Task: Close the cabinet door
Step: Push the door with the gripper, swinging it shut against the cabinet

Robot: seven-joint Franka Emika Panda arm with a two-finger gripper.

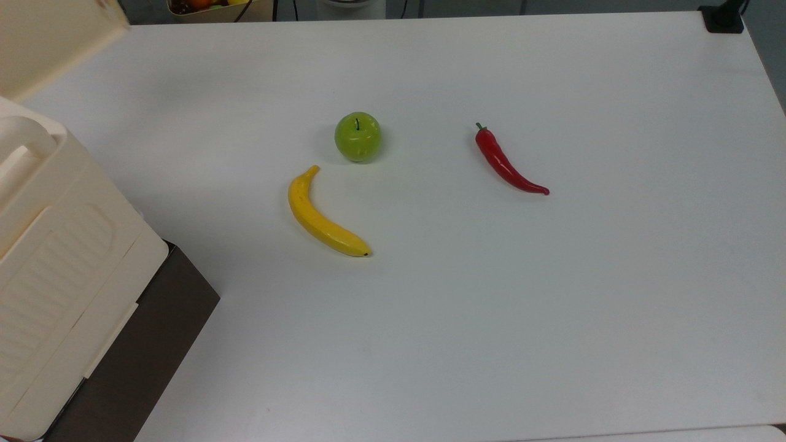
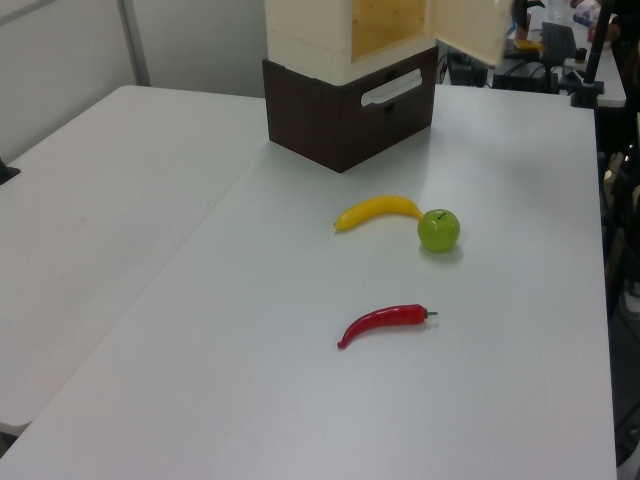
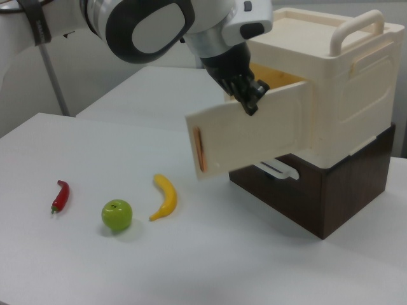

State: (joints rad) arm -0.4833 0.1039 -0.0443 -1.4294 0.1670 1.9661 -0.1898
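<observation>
Half-open cabinet door point(image 3: 248, 135) (arm point(image 3: 191, 25) above)

A smooth cream plastic cabinet door point(image 3: 248, 136) is showing a copper-orange strip; a cream ribbed plastic cabinet point(image 3: 346, 95) is sitting on a dark brown base point(image 3: 331, 197).

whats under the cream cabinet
The cabinet sits on a dark brown base with a pale handle on its front. The half-open cabinet door, with the gripper at its top edge, covers part of that front.
</observation>
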